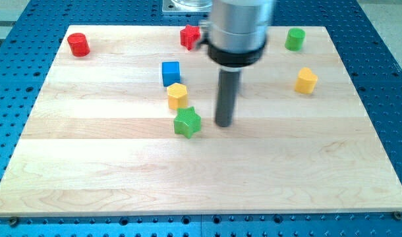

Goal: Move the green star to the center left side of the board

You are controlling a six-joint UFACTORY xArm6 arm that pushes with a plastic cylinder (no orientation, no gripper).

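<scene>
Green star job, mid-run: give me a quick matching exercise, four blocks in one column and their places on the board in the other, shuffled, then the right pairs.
Blocks:
1. green star
2. red cylinder
3. green cylinder
4. blue cube

Places:
A. top left corner of the board
B. just left of my tip, near the board's middle
C. top right part of the board
D. just above the yellow block that sits over the star

Pairs: 1-B, 2-A, 3-C, 4-D
</scene>
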